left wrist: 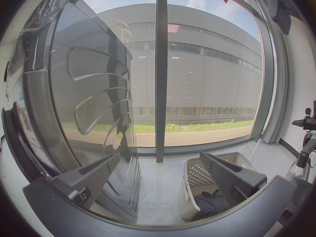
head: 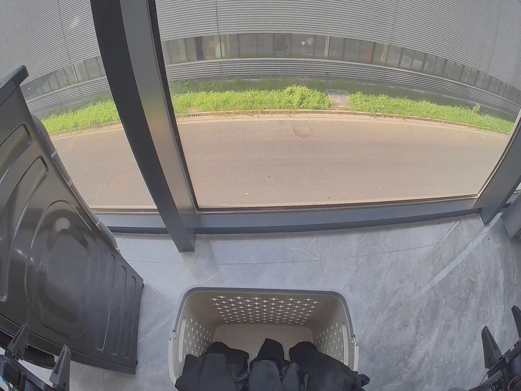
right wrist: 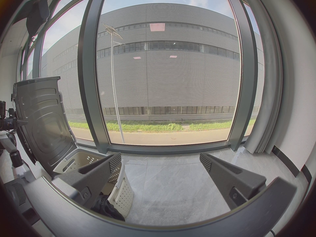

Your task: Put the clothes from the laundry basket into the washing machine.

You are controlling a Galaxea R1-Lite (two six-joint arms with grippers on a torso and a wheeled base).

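The left gripper [left wrist: 159, 157] and right gripper [right wrist: 158, 156] both hang with jaws spread, holding nothing, so the first pick looks pending: one must drop onto the dark clothes [head: 266, 369] in the laundry basket [head: 265, 306], on the floor [head: 412, 278] beside the washing machine [head: 59, 267].

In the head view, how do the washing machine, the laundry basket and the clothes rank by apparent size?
Largest: washing machine, partly cut off at the edge.
Then: laundry basket.
Smallest: clothes, draped over the basket's near rim, also cut off below.
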